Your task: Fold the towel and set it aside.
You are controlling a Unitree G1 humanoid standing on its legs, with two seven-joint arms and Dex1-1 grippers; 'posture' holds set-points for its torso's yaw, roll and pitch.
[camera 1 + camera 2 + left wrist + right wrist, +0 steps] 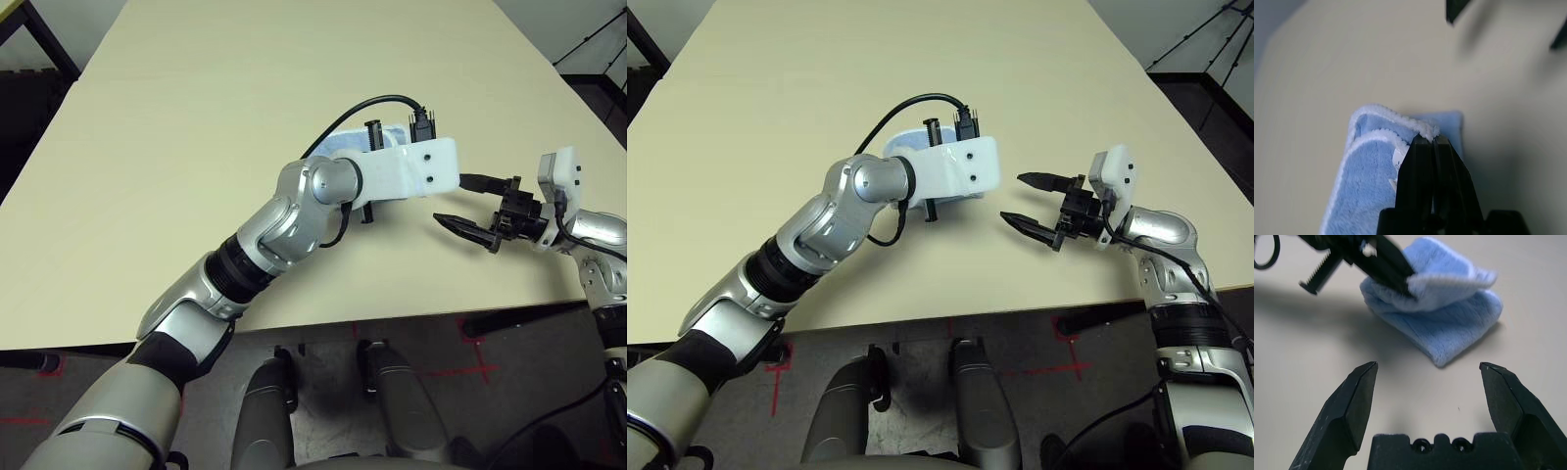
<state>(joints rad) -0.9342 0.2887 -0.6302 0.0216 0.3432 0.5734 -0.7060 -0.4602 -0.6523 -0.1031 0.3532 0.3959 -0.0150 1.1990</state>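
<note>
The towel (1449, 318) is a small light-blue terry cloth with white stitched edging, lying folded in layers on the beige table (176, 147). My left gripper (1427, 142) is shut on the white-edged corner of its top layer, lifting that flap slightly; a small white tag (1398, 157) shows beside the fingers. From the head, the white left wrist housing covers most of the towel (903, 147). My right gripper (1011, 198) is open a short way to the right of the towel, its fingers pointing at it, nothing between them.
A black cable (377, 101) loops over the left wrist. The table's front edge (392, 318) runs just below both arms, with grey floor and red tape marks (470, 367) beneath. Bare tabletop stretches far and to the left.
</note>
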